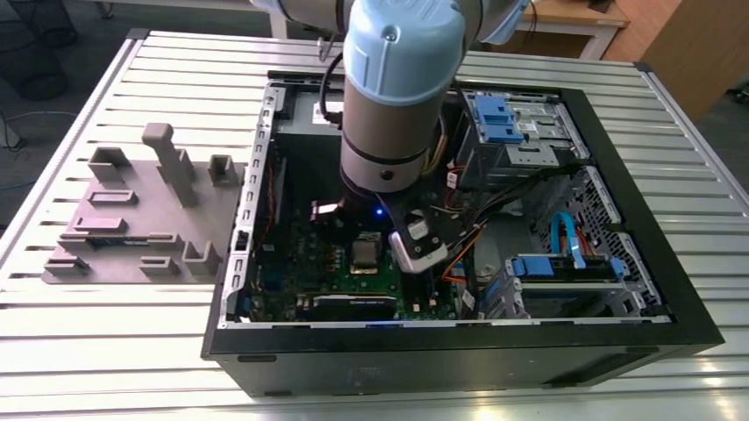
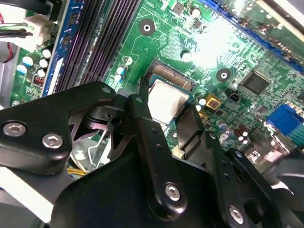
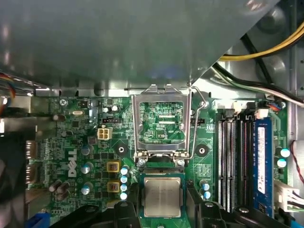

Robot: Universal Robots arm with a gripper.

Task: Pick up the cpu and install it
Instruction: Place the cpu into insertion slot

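What worried me most was a crooked seating. The small, flat, square cpu [image 3: 162,197], with its shiny silver metal top and thin rim, sat between the two fingers [image 2: 147,133] of the black metal gripper [image 2: 166,107], and I judged them closed against two of its opposite edges. It lay low over the socket opening, just beside the hinge edge of the silver metal socket frame [image 3: 161,95], which was swung open. In the second wrist view the chip [image 2: 166,102] looked slightly tilted, with a strip of the socket's contacts showing on the side away from the frame. I could not tell whether it was fully seated. If it went down off-square or shifted toward that frame, it could bend the contacts or rest on the socket's lip. The fingertips also stood close to a row of small blue-topped cylindrical capacitors [image 3: 124,183] on one side of the frame, so a sideways slip could knock them. In the exterior view, the thick grey and pale blue arm [image 1: 392,105] dropped almost straight down into the open black computer case [image 1: 468,355]. Its wrist was directly above the frame, and the gripper pointed down at the green motherboard [image 3: 76,142].
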